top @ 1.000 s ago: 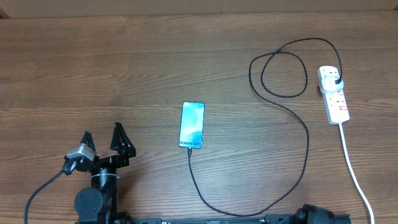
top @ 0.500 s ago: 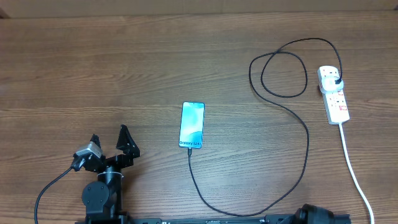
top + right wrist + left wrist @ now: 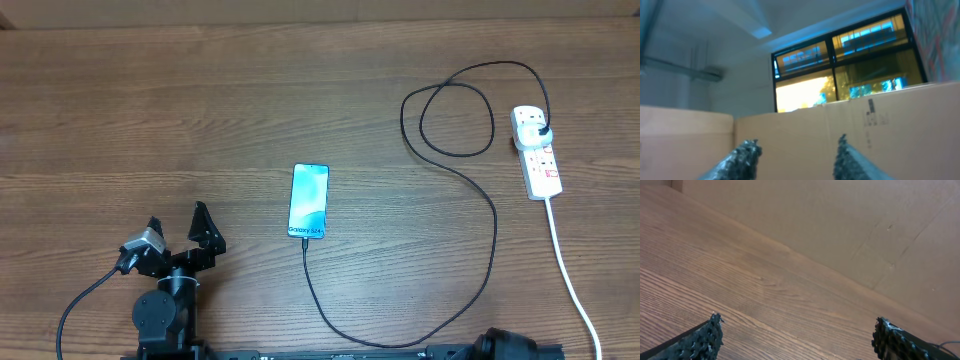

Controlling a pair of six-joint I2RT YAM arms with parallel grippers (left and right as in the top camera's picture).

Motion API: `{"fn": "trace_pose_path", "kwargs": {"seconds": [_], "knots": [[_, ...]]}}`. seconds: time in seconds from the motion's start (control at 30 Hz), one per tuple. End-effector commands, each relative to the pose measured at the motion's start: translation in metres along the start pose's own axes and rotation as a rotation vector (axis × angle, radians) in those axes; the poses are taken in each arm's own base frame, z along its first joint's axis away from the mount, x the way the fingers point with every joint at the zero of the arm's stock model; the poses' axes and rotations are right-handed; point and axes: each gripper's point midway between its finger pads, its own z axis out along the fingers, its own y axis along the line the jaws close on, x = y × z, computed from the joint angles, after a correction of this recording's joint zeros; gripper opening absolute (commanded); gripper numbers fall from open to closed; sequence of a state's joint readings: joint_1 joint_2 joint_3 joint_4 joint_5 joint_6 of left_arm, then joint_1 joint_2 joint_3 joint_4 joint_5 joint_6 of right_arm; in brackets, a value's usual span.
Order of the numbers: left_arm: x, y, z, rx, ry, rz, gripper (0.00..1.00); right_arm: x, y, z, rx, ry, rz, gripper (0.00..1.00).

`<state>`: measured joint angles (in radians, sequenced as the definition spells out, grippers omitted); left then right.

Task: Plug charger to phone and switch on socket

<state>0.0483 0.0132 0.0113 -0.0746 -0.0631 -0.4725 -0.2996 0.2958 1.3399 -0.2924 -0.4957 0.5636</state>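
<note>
the phone (image 3: 309, 201) lies screen up at mid-desk. the charger (image 3: 496, 230) meets its near end, then loops right to the socket (image 3: 541, 170) by the right edge. the left gripper (image 3: 178, 220), near the front-left corner, gapes wide and empty. the right gripper (image 3: 796, 147) is parted, holding nothing.

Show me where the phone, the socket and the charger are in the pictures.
phone (image 3: 309, 201), overhead view, middle of the screen.
socket (image 3: 543, 172), overhead view, lower half of its white body.
charger (image 3: 496, 228), overhead view, cable stretch right of the phone.
</note>
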Motion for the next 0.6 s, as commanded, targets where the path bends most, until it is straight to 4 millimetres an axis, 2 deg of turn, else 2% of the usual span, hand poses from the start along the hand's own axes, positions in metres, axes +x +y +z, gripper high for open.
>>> {"fn": "trace_pose_path", "kwargs": {"seconds": [0.0,0.1,0.17,0.4,0.57], "knots": [[0.001,0.001,0.000,0.001,-0.003,0.004,1.00,0.014,-0.014,0.005,0.002,0.003,0.064,0.65],[0.001,0.001,0.000,0.001,-0.003,0.004,1.00,0.019,-0.020,0.008,-0.007,-0.003,0.134,0.73],[0.001,0.001,0.000,0.001,-0.003,0.004,0.99,0.022,-0.019,0.008,-0.015,0.007,0.153,0.74],[0.001,0.001,0.000,0.001,-0.003,0.004,1.00,0.018,0.000,0.003,-0.149,0.031,0.168,0.76],[0.001,0.001,0.000,0.001,-0.003,0.004,1.00,0.011,0.006,-0.003,-0.228,0.018,0.102,0.78]]}}
